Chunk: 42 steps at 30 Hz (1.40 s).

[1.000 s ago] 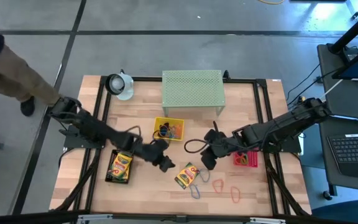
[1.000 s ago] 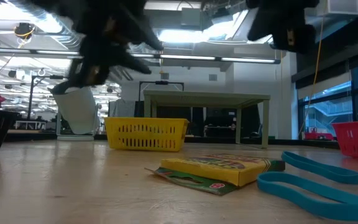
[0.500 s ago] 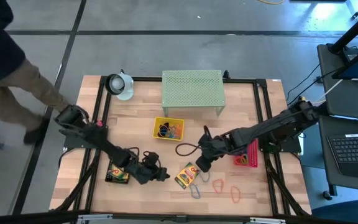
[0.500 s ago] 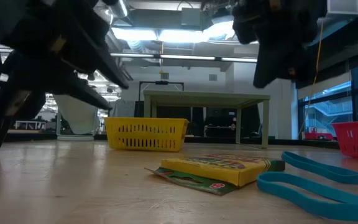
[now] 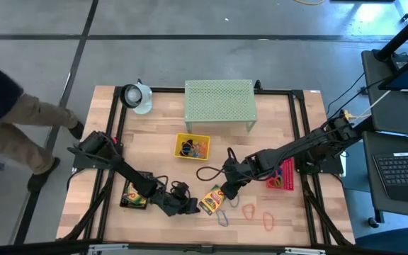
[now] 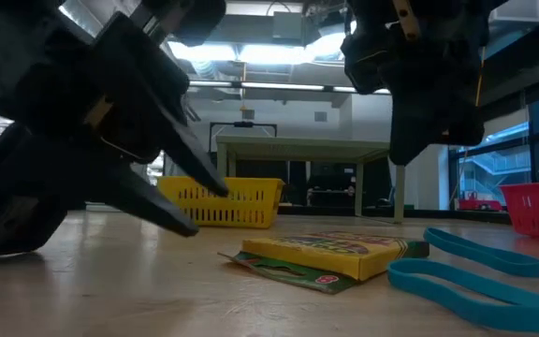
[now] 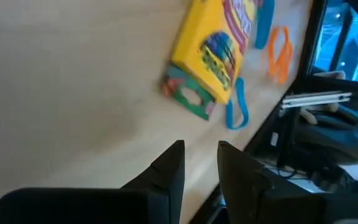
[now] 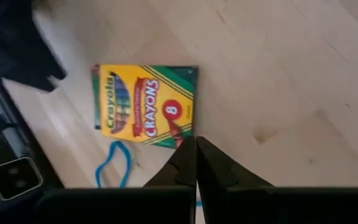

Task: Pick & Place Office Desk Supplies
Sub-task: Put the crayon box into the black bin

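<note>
A yellow-green crayon box point(image 5: 212, 200) lies flat on the wooden table near its front edge; it also shows in the left wrist view point(image 7: 213, 46), the right wrist view point(image 8: 145, 106) and the low view point(image 6: 330, 253). My left gripper point(image 5: 192, 206) is low over the table just left of the box, fingers a little apart point(image 7: 201, 149) and empty. My right gripper point(image 5: 225, 190) hangs shut point(image 8: 196, 144) above the box's far right corner, clear of it in the low view point(image 6: 405, 154). A blue loop point(image 5: 222, 217) and orange-red loops point(image 5: 248, 210) lie beside the box.
A second crayon box lies in a black tray point(image 5: 136, 191) at the left. A yellow tray point(image 5: 192, 146) with loops stands mid-table, a pink tray point(image 5: 280, 175) at the right, the pale green mesh shelf point(image 5: 218, 103) at the back. A person point(image 5: 13, 120) walks past the table's left.
My left gripper has gone toward the table's near edge and down, ending low beside the loose crayon box. My right gripper has moved toward the left and near edges and come lower over the same box. The box and loops have stayed put. The person has moved.
</note>
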Each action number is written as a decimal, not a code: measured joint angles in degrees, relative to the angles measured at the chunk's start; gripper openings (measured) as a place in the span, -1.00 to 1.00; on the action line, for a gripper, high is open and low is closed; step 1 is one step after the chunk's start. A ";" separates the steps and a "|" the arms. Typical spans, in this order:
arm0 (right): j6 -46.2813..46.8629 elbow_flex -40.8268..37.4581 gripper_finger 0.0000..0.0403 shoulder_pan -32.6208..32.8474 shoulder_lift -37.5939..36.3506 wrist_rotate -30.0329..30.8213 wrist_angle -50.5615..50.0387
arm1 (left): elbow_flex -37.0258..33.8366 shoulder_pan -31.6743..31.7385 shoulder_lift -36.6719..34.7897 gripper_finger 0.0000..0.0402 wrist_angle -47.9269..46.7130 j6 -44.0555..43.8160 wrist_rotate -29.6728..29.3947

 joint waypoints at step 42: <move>3.03 1.08 -1.00 -0.85 5.54 -4.97 5.74 | 4.90 6.25 -1.23 -0.70 -18.44 -10.85 8.72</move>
